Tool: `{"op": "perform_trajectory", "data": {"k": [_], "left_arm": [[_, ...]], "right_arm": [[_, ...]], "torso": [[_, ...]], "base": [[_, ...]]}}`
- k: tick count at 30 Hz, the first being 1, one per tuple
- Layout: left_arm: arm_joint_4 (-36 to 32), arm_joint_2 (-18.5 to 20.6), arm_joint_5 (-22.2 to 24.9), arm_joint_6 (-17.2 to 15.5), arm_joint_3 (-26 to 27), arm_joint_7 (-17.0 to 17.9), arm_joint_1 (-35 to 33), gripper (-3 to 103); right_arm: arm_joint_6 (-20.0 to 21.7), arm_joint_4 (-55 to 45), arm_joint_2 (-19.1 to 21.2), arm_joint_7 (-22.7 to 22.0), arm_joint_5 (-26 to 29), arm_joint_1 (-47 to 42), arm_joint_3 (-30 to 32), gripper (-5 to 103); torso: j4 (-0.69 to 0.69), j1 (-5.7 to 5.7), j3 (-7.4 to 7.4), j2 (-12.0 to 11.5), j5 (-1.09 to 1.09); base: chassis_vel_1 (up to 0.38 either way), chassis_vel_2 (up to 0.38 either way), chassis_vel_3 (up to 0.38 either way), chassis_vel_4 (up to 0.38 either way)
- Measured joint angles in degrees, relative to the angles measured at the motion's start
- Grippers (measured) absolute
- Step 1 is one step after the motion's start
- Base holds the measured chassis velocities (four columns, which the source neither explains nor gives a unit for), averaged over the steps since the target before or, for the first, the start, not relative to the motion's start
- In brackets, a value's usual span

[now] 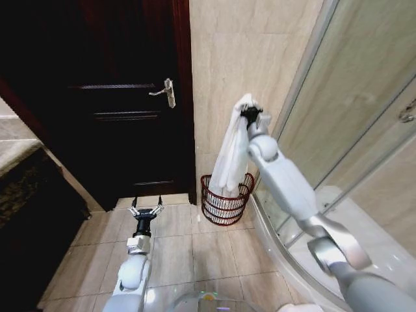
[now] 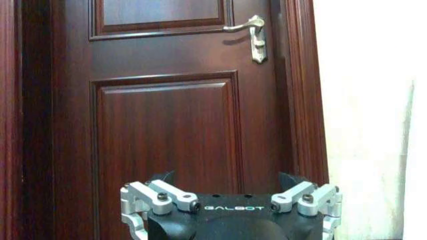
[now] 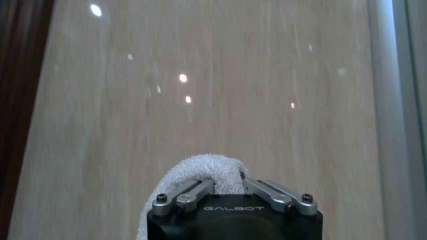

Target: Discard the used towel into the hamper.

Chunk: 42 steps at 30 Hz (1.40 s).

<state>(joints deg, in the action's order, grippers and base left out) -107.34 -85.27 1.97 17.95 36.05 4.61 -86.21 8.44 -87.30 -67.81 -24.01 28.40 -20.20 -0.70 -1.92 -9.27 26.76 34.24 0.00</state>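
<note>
The towel [image 1: 232, 153], white and limp, is hanging full length from the right gripper [image 1: 249, 114], whose fingers are clamping on its top fold high against the beige tiled wall [image 1: 221, 65], and its lower end is trailing down into the hamper [image 1: 224, 201], which is standing on the floor tiles in the corner between the dark wooden door [image 1: 110, 97] and the glass shower enclosure [image 1: 364, 117]. Holding the cloth that high is probably letting it hang straight over the basket's mouth, so that it could fall inside rather than catch on the rim. In the right wrist view a hump of towel [image 3: 203, 170] is bulging up between the closed linkages, the fingertips themselves being buried in the cloth. How much of the towel is already lying inside the hamper is hard to judge, since the ribs and the cloth are overlapping. The left gripper [image 1: 144, 212] is idling low near the floor, pointing at the door, its fingers spread apart and empty; its tips are showing above the linkages in the left wrist view.
</note>
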Motion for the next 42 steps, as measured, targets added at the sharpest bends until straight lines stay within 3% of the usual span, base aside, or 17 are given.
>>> {"op": "perform_trajectory", "data": {"k": [9, 18, 21, 22, 25, 26, 28, 29, 32, 39, 42], "left_arm": [[0.6, 0.7, 0.1, 0.3, 0.1, 0.0, 0.2, 100], [0.9, 0.4, 0.1, 0.8, -0.1, 0.1, 0.1, 100], [0.9, 0.7, 0.2, 1.3, 0.4, 0.1, -0.1, 100], [0.9, 0.7, 0.2, 1.3, 0.4, 0.1, -0.1, 100], [0.9, 0.7, 0.5, 2.0, 1.1, 0.1, -0.4, 100], [0.9, 0.7, 0.5, 2.0, 1.1, 0.1, -0.4, 100], [1.0, 0.8, 0.6, 2.3, 1.3, 0.1, -0.7, 100], [1.0, 0.8, 0.6, 2.3, 1.3, 0.1, -0.7, 100], [1.0, 0.6, 0.7, 2.5, 1.5, 0.1, -0.8, 100], [0.7, -0.6, 0.6, 2.1, 1.5, 0.1, 0.2, 100], [0.7, -1.1, 0.6, 1.6, 1.5, 0.1, 0.8, 100]], "right_arm": [[-0.2, -1.6, 0.0, 0.3, 0.3, -11.2, 2.6, 2], [0.6, -0.7, -1.4, 0.4, 1.7, -15.5, 3.1, 2], [5.2, -2.4, -2.0, -2.1, 9.4, -16.3, 1.9, 2], [5.2, -2.4, -2.0, -2.1, 9.4, -16.3, 1.9, 2], [13.0, -5.4, -2.3, -8.4, 22.9, -15.5, 1.1, 2], [13.0, -5.4, -2.3, -8.4, 22.9, -15.5, 1.1, 2], [16.9, -6.6, -2.3, -13.1, 31.4, -14.3, 0.9, 2], [16.9, -6.6, -2.3, -13.1, 31.4, -14.3, 0.9, 2], [20.9, -6.9, -1.1, -20.4, 42.9, -11.4, 0.2, 2], [26.1, -6.7, 2.6, -26.0, 53.5, -8.9, -1.6, 2], [27.2, -6.5, 3.4, -27.1, 55.2, -8.1, -2.6, 2]], "torso": [[0.02, 0.00, 0.00, 0.0, 0.00], [0.01, 0.00, 0.00, 0.0, -0.01], [0.01, 0.00, 0.00, 0.0, -0.01], [0.01, 0.00, 0.00, 0.0, -0.01], [0.01, 0.00, 0.00, 0.0, -0.01], [0.01, 0.00, 0.00, 0.0, -0.01], [0.00, 0.00, 0.00, 0.0, -0.01], [0.00, 0.00, 0.00, 0.0, -0.01], [0.00, 0.00, 0.00, 0.0, 0.00], [0.03, 0.00, 0.01, 0.0, 0.00], [0.02, 0.00, 0.01, 0.0, 0.00]], "base": [[0.000, 0.000, 0.000, 0.000], [0.000, 0.000, 0.000, 0.000], [0.000, 0.000, 0.000, 0.000], [0.000, 0.000, 0.000, 0.000], [0.000, 0.000, 0.000, 0.000], [0.000, 0.000, 0.000, 0.000], [0.000, 0.000, 0.000, 0.000], [0.000, 0.000, 0.000, 0.000], [0.000, 0.000, 0.000, 0.000], [0.000, 0.000, 0.000, 0.000], [0.000, 0.000, 0.000, 0.000]]}}
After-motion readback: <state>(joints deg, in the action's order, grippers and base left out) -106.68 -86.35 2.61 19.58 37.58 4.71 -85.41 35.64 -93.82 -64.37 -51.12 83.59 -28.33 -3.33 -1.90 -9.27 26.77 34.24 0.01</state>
